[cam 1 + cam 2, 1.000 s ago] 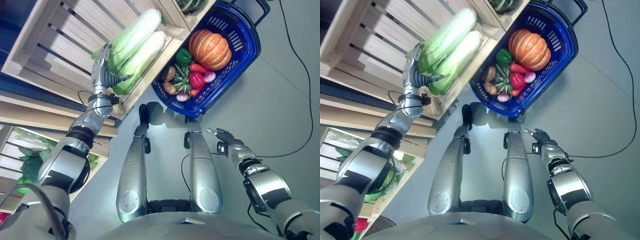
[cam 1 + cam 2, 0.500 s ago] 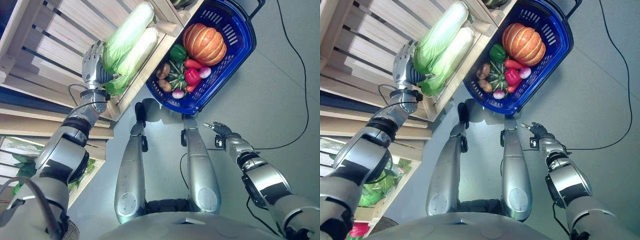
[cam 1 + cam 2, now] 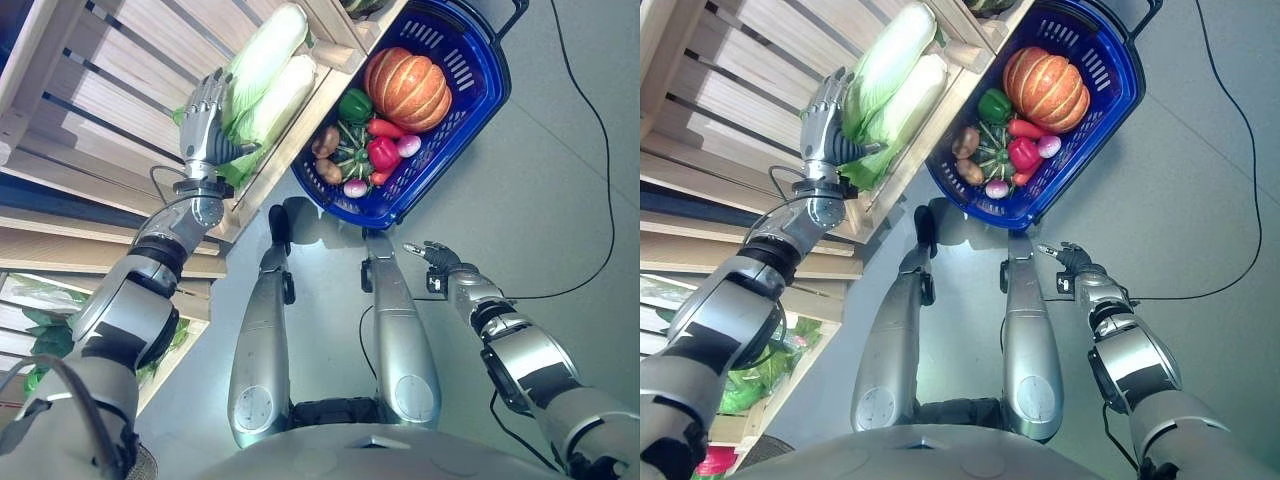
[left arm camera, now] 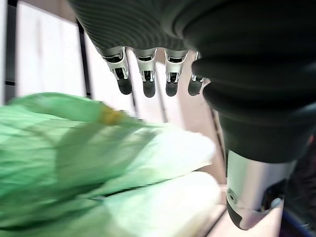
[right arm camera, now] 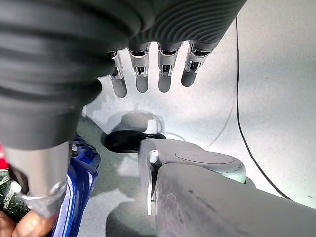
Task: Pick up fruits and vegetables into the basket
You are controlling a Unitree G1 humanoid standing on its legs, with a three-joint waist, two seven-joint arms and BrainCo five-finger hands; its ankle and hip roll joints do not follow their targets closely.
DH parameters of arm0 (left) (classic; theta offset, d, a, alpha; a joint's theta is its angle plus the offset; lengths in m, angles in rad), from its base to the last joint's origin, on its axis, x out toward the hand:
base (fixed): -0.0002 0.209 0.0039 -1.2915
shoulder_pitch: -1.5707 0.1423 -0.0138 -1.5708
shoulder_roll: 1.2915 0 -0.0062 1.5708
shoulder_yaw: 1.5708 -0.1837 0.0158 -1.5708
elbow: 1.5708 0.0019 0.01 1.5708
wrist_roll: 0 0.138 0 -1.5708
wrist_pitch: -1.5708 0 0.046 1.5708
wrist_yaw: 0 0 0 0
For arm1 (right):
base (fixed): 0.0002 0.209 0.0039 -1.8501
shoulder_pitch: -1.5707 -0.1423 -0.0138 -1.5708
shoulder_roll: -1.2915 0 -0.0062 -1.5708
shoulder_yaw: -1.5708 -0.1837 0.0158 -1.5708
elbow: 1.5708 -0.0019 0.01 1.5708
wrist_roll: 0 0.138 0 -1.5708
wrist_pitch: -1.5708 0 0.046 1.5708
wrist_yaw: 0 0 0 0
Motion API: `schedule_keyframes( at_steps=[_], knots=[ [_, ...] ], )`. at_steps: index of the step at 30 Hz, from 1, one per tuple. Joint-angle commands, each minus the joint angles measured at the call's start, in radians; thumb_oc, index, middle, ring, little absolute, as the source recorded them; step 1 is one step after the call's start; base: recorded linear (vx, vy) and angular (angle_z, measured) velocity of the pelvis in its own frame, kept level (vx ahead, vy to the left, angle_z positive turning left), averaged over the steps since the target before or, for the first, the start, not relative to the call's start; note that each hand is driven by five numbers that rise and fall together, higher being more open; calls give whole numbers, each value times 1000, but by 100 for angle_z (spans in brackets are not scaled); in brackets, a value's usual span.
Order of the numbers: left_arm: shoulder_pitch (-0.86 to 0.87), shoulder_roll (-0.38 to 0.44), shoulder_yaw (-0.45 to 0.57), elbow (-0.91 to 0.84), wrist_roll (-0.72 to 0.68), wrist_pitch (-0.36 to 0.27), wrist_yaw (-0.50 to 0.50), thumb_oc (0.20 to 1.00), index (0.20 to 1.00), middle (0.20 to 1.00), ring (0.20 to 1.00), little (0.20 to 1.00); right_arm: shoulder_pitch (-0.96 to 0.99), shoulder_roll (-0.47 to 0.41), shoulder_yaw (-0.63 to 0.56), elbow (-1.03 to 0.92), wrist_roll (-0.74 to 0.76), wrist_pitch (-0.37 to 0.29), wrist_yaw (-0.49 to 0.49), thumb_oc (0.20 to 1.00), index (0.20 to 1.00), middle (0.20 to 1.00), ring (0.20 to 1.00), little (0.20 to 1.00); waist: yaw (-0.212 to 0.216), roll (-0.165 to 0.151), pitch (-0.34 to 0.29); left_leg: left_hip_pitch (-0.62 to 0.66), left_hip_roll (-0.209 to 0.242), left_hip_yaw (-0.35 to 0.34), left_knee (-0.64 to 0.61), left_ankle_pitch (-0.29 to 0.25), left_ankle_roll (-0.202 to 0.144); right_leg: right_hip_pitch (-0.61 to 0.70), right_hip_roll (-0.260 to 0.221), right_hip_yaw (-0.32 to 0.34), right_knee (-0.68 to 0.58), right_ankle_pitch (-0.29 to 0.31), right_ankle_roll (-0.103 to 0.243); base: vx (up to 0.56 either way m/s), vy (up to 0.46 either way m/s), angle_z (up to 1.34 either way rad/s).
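Two long pale-green napa cabbages lie side by side on a slatted wooden shelf. My left hand is raised at their leafy end, open, with straight fingers beside the upper cabbage and holding nothing. On the floor to the right stands the blue basket, holding an orange pumpkin, a green pepper, a red pepper, potatoes and other small vegetables. My right hand hangs open over the grey floor below the basket, its fingers relaxed and empty.
The shelf's wooden front rail runs between the cabbages and the basket. A dark green vegetable lies at the shelf's far end. Leafy greens lie on a lower shelf at the left. Grey floor spreads to the right.
The view shifted after the first frame. In the last half second my left hand slid level along the cabbages' leafy end and its fingers stayed open. The right hand barely moved.
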Motion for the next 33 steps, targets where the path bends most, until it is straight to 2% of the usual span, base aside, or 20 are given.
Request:
schedule_keyframes(
  at_steps=[1,3,6,9,12,13,14,15,17,18,20,21,25,33],
  knots=[
    [38,3,32,-87,55,-69,62,1000,1000,1000,1000,1000,71,-22,-18,-17,29,-3,-22,1000,1000,1000,1000,1000,30,11,-27,-43,-33,9,86,-66,21,-4,10,-23,107,-59,-11,20,-35,1],
    [52,14,20,-194,67,-73,80,1000,1000,1000,1000,1000,82,-17,-26,-24,34,-6,-29,1000,1000,1000,1000,1000,39,13,-27,-38,-36,5,80,-69,23,1,8,-27,103,-61,-10,24,-47,2],
    [48,21,13,-231,77,-64,96,1000,1000,1000,1000,1000,83,-18,-30,-27,33,-2,-27,1000,1000,1000,1000,1000,41,12,-27,-39,-38,2,81,-69,23,1,7,-30,103,-60,-9,8,-20,4],
    [26,31,11,-262,83,-29,124,1000,1000,1000,1000,1000,87,-16,-28,-34,39,0,-30,1000,1000,1000,1000,1000,40,9,-27,-45,-39,0,83,-70,25,-5,9,-31,108,-61,-10,4,-9,1],
    [-12,40,12,-232,91,29,138,1000,1000,1000,1000,1000,83,-14,-23,-35,38,6,-30,1000,1000,1000,1000,1000,35,5,-27,-48,-36,3,82,-66,24,-9,13,-31,111,-60,-9,0,0,0],
    [-12,40,12,-232,91,29,138,1000,1000,1000,1000,1000,83,-14,-23,-35,38,6,-30,1000,1000,1000,1000,1000,35,5,-27,-48,-36,3,82,-66,24,-9,13,-31,111,-60,-9,0,0,0],
    [-40,47,14,-194,84,68,147,1000,1000,1000,1000,1000,82,-16,-20,-36,37,9,-25,1000,1000,1000,1000,1000,30,1,-27,-50,-33,4,83,-65,23,-13,15,-29,115,-61,-10,0,0,0],
    [-40,47,14,-194,84,68,147,1000,1000,1000,1000,1000,82,-16,-20,-36,37,9,-25,1000,1000,1000,1000,1000,30,1,-27,-50,-33,4,83,-65,23,-13,15,-29,115,-61,-10,0,0,0],
    [-83,47,22,-106,67,105,148,1000,1000,1000,1000,1000,74,-20,-14,-34,36,14,-19,1000,1000,1000,1000,1000,21,-4,-27,-53,-28,8,83,-62,22,-16,21,-25,119,-62,-11,0,0,0],
    [-106,46,20,-56,47,142,131,1000,1000,1000,1000,1000,72,-21,-8,-37,37,16,-18,1000,1000,1000,1000,1000,15,-7,-27,-56,-24,9,85,-61,21,-21,24,-22,124,-63,-11,0,0,0],
    [-126,49,20,-11,27,139,127,1000,1000,1000,1000,1000,65,-20,-2,-33,36,17,-16,1000,1000,1000,1000,1000,10,-9,-27,-56,-22,10,85,-58,20,-24,26,-19,128,-63,-12,0,0,0],
    [-152,49,13,42,4,161,95,1000,1000,1000,1000,1000,60,-18,6,-30,38,16,-13,1000,1000,1000,1000,1000,4,-12,-27,-57,-20,10,86,-57,20,-25,29,-17,130,-65,-13,0,0,0],
    [-184,48,7,134,-33,171,45,1000,1000,1000,1000,1000,45,-15,19,-19,38,16,-8,1000,1000,1000,1000,1000,-6,-16,-27,-56,-15,16,88,-54,17,-26,30,-15,131,-65,-14,0,0,0],
    [-217,22,-7,288,-140,254,-119,1000,1000,1000,1000,1000,21,-17,45,-8,33,15,1,1000,1000,1000,1000,1000,-27,-24,-27,-52,-7,27,86,-51,13,-24,33,-9,124,-65,-16,-5,13,-2]
  ],
)
